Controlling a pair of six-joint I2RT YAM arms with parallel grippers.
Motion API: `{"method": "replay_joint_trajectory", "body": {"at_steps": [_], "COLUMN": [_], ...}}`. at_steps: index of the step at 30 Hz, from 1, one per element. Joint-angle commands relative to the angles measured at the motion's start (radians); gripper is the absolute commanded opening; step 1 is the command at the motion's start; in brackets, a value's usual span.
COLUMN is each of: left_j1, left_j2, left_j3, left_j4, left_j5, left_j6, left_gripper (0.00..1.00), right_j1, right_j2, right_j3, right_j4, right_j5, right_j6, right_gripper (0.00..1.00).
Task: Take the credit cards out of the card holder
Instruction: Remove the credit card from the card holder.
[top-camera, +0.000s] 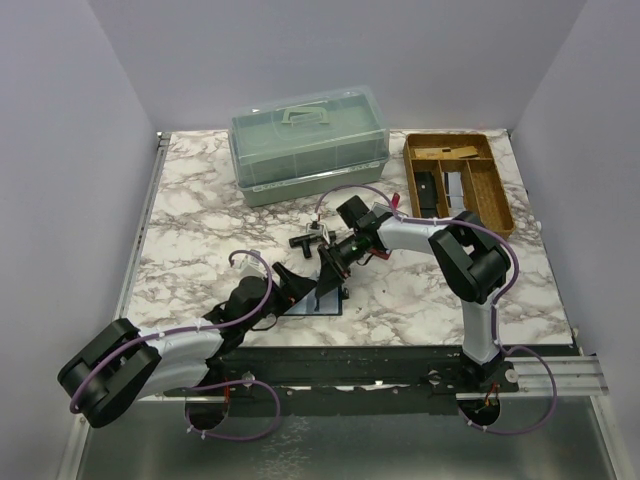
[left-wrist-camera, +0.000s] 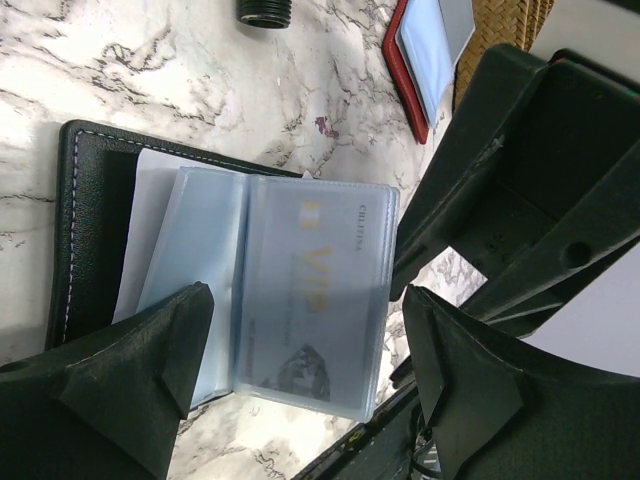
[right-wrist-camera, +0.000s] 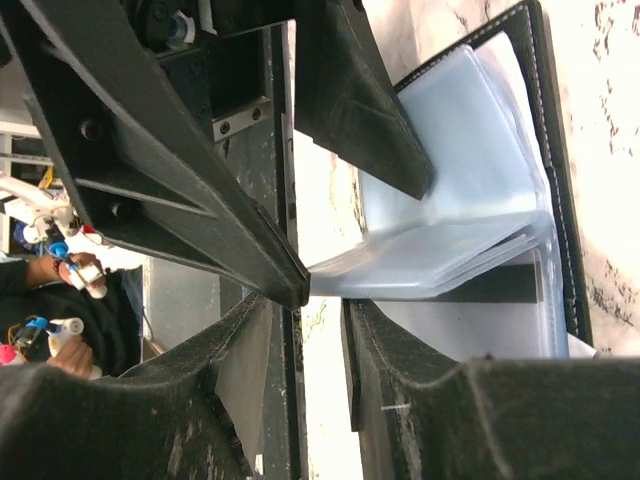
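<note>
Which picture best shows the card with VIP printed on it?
The left wrist view: the VIP card faces the camera, its lettering legible. The right wrist view shows only the plastic sleeves nearly edge-on; the top view, just the dark card holder.

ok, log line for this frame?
holder open | card in sleeve | left claw open astride sleeve | right claw open at sleeve edge

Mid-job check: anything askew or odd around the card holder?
Nothing looks damaged. On the card holder, the clear sleeves fan up instead of lying flat, and a white slip pokes out beneath them.
</note>
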Motion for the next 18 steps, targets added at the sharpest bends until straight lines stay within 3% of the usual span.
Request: {"method": "replay_joint_trajectory", "body": {"at_steps": [1,7,18], "left_j1": [0.009,0.018,0.028], "left_j2": [0.012,0.024,0.042], "left_j3": [0.001,-0.001,-0.020], "left_j4": [-0.015,0.003,0.024], "left_j5": [0.012,0.010,0.006], "left_j6": [-0.002,-0.012,-0.031], "left_gripper": [0.85,0.83,0.64], "right_j1": [0.010,0.010,0.008], "right_j2": [0.002,0.010,0.010], "right_j3": [0.037,0.033,0.033], "right_j4": [0.011,0.019,0.021], "right_j5": [-0.050,-0.046,0.002], "right_j6": [-0.024,-0.019,0.001], "right_gripper": [0.41,0.43,0.42]}}
